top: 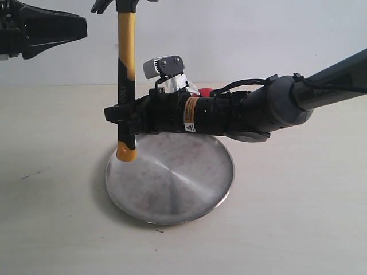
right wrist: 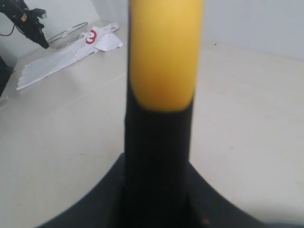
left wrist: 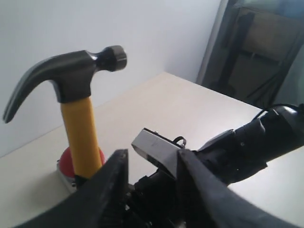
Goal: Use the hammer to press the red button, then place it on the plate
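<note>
The hammer (top: 127,46) stands upright, head at the top and partly cut off by the picture's edge. My right gripper (top: 127,117) has reached across from the right and is shut on its black handle. The yellow end hangs just above the left rim of the silver plate (top: 172,183). The red button (top: 206,90) peeks out behind the right arm. My left gripper (top: 80,26) hovers at the upper left, apart from the hammer. In the left wrist view the left gripper (left wrist: 152,159) is open and empty, with the hammer (left wrist: 78,118) and the red button (left wrist: 66,159) beyond it. The right wrist view shows the right gripper (right wrist: 156,190) clamping the hammer (right wrist: 161,57).
The right arm (top: 264,109) stretches low across the table above the plate's far side, its wrist camera (top: 163,66) on top. A white cloth (right wrist: 71,52) and a wire basket (right wrist: 71,33) lie far off. Dark furniture (left wrist: 256,52) stands past the table's edge.
</note>
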`<state>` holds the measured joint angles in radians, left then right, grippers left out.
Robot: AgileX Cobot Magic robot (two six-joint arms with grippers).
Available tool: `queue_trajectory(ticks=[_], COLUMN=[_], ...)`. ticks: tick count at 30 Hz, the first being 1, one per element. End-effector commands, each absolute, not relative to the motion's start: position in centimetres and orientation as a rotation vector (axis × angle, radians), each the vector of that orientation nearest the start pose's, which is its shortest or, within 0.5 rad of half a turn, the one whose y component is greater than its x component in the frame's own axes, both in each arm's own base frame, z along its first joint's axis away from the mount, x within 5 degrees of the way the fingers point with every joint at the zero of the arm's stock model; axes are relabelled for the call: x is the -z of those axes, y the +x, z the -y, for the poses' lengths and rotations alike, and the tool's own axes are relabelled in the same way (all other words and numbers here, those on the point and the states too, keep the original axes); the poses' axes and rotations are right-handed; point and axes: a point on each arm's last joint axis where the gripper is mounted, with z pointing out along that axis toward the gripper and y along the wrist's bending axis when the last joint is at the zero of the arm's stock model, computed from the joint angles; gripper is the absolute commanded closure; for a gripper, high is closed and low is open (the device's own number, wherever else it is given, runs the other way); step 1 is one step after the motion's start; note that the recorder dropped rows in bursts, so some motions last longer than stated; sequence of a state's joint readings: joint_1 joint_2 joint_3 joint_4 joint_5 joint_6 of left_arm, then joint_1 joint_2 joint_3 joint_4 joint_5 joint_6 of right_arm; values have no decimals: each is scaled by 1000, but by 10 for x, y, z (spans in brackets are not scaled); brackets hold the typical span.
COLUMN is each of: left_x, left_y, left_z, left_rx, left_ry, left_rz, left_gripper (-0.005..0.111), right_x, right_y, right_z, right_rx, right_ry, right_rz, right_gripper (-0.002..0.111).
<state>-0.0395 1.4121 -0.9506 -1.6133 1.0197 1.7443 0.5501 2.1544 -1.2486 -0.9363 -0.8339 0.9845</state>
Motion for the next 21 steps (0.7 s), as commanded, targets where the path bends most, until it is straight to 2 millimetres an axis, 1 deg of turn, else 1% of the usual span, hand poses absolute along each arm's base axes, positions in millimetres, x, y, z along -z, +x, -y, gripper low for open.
queue_trajectory(ticks=[1, 4, 6, 7, 12, 16, 21], left_x=[-314, -302, -288, -284, -260, -252, -252], left_y=[287, 295, 308, 311, 323, 328, 326], left_z=[84, 75, 63, 61, 56, 58, 66], left_rx=[969, 1008, 970, 966, 932, 951, 966], left_ry=[815, 831, 801, 789, 817, 805, 835], left_rz=[-1561, -1509, -1520, -1526, -1540, -1553, -1548], left_gripper=[55, 54, 54, 54, 54, 54, 54], right_x=[-168, -167, -167, -167, -169, -173, -173], right_y=[351, 350, 350, 350, 347, 342, 340], right_z=[-279, -280, -280, -280, -281, -282, -283], right_rx=[-1156, -1153, -1153, -1153, -1170, -1231, -1245], right_ry=[-786, -806, -808, -808, -838, -878, -901], right_rz=[-1673, -1673, -1672, -1672, -1643, -1577, -1564], right_gripper=[108, 108, 108, 108, 108, 108, 108])
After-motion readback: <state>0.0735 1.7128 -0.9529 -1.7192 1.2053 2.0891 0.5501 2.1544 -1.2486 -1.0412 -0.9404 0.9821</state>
